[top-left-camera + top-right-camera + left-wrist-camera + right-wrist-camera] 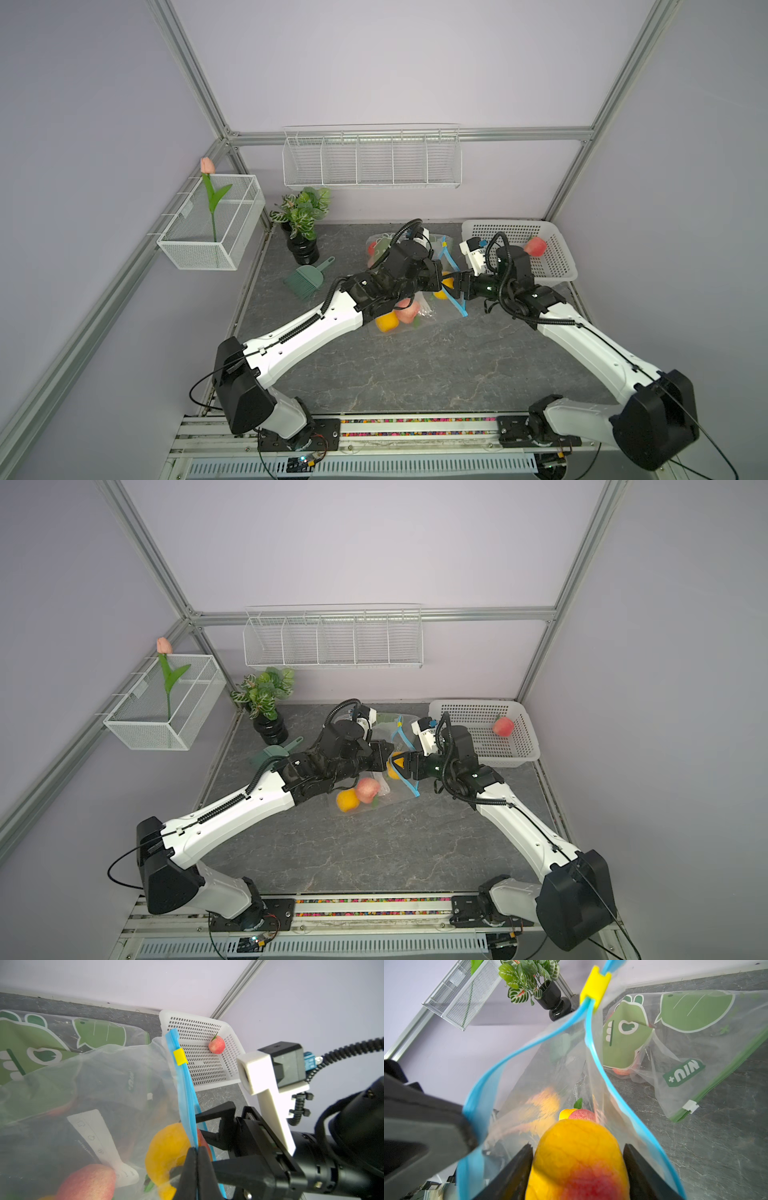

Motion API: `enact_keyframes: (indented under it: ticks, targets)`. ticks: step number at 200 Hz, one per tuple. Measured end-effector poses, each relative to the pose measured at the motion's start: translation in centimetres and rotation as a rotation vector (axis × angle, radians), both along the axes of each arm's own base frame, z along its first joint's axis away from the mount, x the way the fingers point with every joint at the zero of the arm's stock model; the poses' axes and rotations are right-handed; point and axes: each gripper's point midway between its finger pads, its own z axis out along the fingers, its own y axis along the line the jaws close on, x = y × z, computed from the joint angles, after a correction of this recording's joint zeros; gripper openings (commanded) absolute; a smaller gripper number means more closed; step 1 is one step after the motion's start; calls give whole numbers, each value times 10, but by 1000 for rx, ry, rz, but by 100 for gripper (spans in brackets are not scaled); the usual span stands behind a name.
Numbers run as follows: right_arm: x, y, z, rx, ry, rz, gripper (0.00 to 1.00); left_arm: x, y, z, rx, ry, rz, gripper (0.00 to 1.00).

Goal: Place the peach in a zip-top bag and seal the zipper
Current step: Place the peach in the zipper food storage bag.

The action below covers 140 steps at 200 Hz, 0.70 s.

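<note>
Far left, a wire bin (195,253) on the wall holds a tulip (207,165). A potted plant (301,212) and a green brush-and-dustpan (307,278) sit on the tabletop (415,374).

Both arms meet mid-tabletop, and both top views crowd the contact. They do show the clear zip-top bag (390,793) with its lower end on the tabletop, a pink fruit (368,789) and a yellow fruit (347,801) inside.

Only the left wrist view shows the left end effector (196,1153) pressed together, pinching the bag's blue zipper rim (187,1088) below the yellow slider (180,1056).

Only the right wrist view shows the mouth: the blue rim is parted into a loop. The peach (577,1167), yellow with a red blush, sits in that opening between the spread fingers of the right end effector (577,1146). Fingers are close against both sides; gripping or just flanking, cannot tell.

That view also shows a green-printed bag (695,1022) lying flat beyond.

Far right, a white basket (557,266) holds a pink fruit (535,246), also seen in the left wrist view.
</note>
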Motion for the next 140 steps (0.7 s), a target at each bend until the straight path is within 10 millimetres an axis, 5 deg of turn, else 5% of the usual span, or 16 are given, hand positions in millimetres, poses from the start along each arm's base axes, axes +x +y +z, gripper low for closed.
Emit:
enact_keyframes:
  ticks: [45,140]
  targets:
    - [2,1,-1,-9,-12,-11,83,-2,-1,-7,0,17,-4,0]
    - [5,0,0,-18,-28,-22,84,-1,2,-6,1,14,8,0]
